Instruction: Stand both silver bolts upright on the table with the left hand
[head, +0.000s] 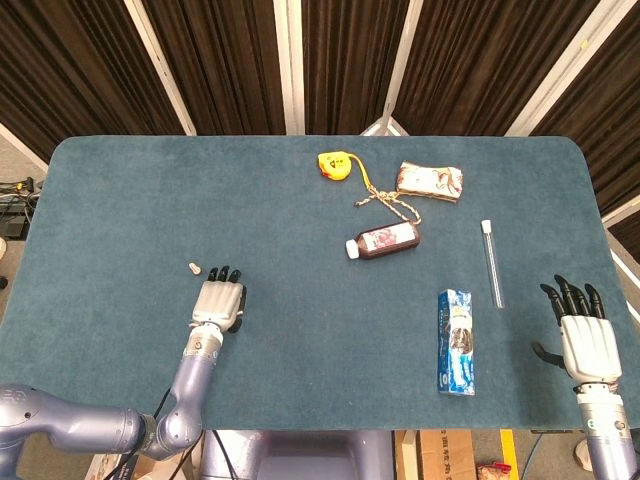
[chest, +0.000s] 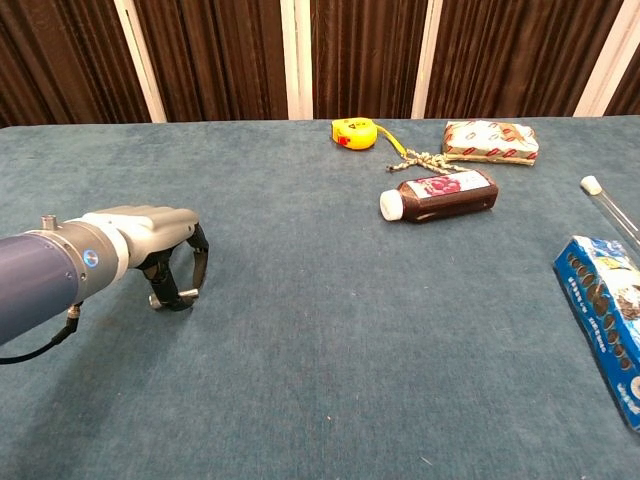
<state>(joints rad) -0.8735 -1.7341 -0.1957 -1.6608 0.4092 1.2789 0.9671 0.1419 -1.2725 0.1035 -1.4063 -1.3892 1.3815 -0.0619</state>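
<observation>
At lower left of the head view, reaches over the table (head: 120, 200) with the left hand (head: 218, 305), palm down, fingers curled toward the cloth. In the chest view, pinches the held bolt (chest: 172, 295) low between the fingertips, shank lying roughly level at the table surface, not upright. Just up and left of that hand in the head view, leaves the free bolt (head: 195, 268) apart from the fingers; too small to tell for sure whether upright.

At lower right of the head view, keeps the right hand (head: 588, 345) flat above the table with fingers spread, holding nothing, well apart from both bolts.

Across the upper middle and right, shares the table with a yellow tape measure (head: 335, 165), a knotted rope (head: 385, 203) just below it, a snack pack (head: 430, 180), a brown bottle (head: 382, 241) on its side, a thin tube (head: 491, 262) and a blue box (head: 455, 342) lying flat.
</observation>
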